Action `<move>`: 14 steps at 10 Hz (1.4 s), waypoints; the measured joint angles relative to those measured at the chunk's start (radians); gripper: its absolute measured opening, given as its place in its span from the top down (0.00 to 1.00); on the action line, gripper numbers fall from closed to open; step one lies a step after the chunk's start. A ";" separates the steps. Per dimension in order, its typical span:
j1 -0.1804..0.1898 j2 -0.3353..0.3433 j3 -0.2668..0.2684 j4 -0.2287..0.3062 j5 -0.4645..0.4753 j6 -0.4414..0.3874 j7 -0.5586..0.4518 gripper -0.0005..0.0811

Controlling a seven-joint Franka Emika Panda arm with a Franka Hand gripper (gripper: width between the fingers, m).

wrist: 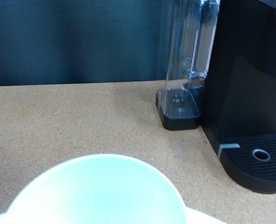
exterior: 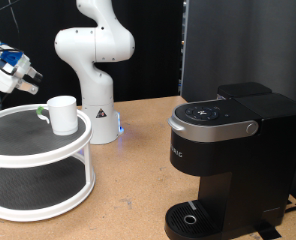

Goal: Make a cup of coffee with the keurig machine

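Nearest the wrist camera sits the cup [wrist: 99,191], white, its open rim filling the lower frame. From the exterior view, the cup [exterior: 62,114] stands upright on the top tier of a white two-tier round stand [exterior: 28,160] at the exterior view's left. Gripper [exterior: 18,72] hangs at the far left edge, above and beside the cup, not touching it; its fingers are partly open. Keurig machine [exterior: 233,155] stands at the right, lid closed, drip tray bare, well apart from the cup.
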 joint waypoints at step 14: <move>0.008 0.046 0.027 -0.062 -0.005 0.115 -0.057 0.00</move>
